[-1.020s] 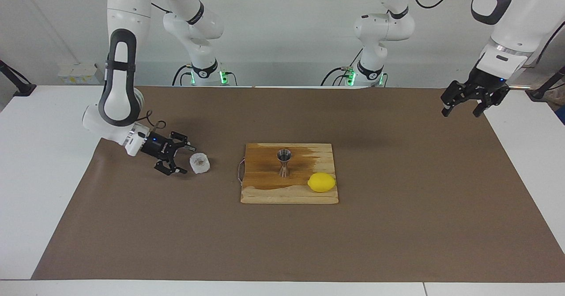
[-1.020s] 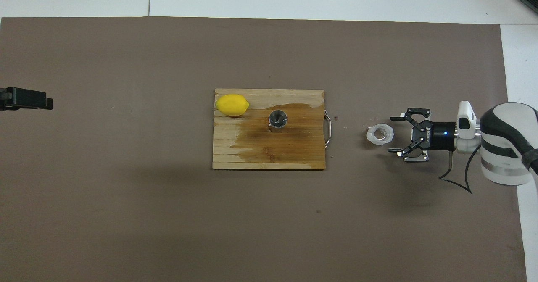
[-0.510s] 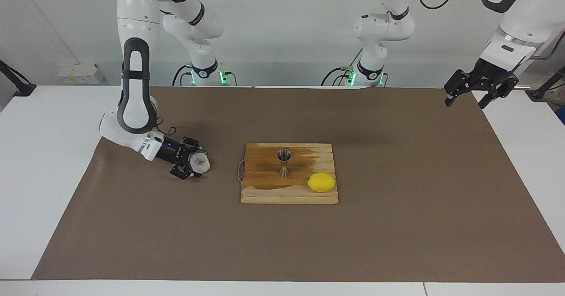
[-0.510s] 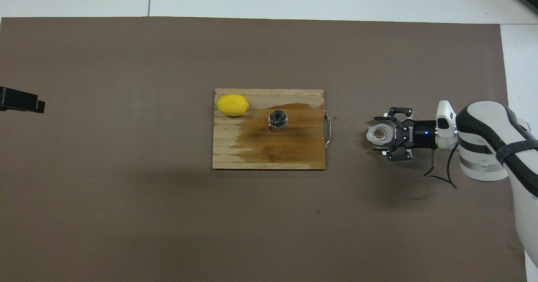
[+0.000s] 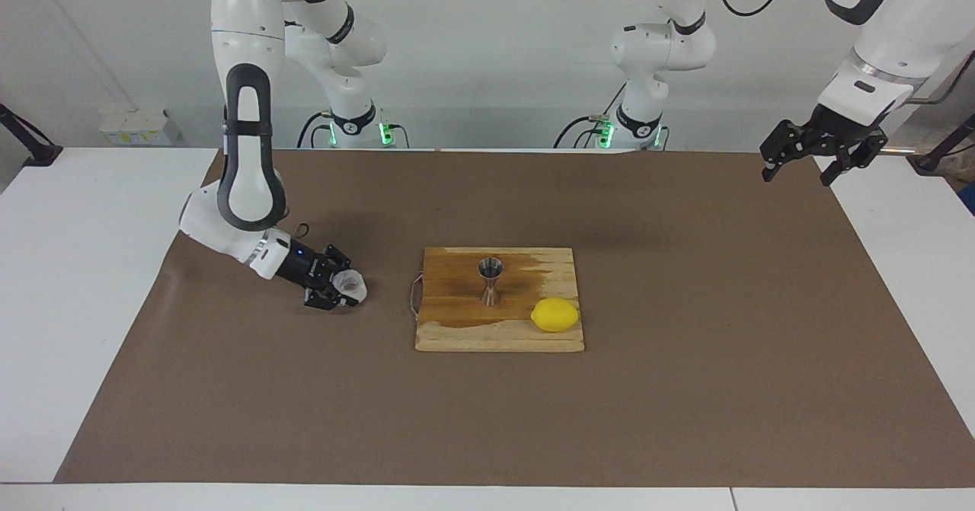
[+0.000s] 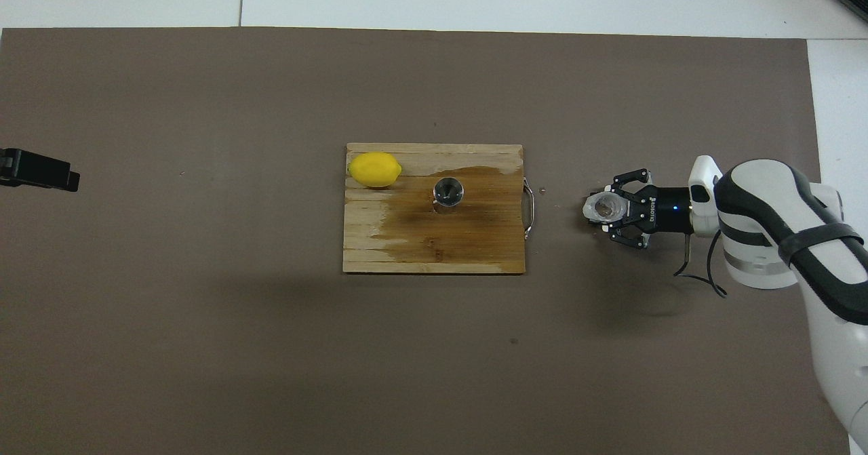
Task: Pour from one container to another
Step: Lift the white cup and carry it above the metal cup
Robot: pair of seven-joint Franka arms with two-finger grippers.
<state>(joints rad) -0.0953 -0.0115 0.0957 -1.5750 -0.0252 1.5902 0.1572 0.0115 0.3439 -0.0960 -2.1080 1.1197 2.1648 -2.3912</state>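
Note:
The translucent white plastic cup (image 5: 353,285) with a brownish inside is low at the brown mat, toward the right arm's end of the table; it also shows in the overhead view (image 6: 603,206). My right gripper (image 5: 344,292) (image 6: 608,210) reaches in sideways, and its fingers are shut around the cup. The shiny steel jigger (image 5: 490,279) (image 6: 448,191) stands upright on the wet wooden board (image 5: 457,334) (image 6: 380,251). My left gripper (image 5: 800,167) (image 6: 41,171) waits open and empty in the air over the mat's edge at the left arm's end.
A yellow lemon (image 5: 554,314) (image 6: 374,169) lies on the board's corner, farther from the robots than the jigger. The board has a wire handle (image 6: 530,207) on the side that faces the cup. The brown mat (image 5: 685,389) covers most of the table.
My right gripper moved up to the cup, took it between its fingers and shut on it. My left gripper rose a little and then held.

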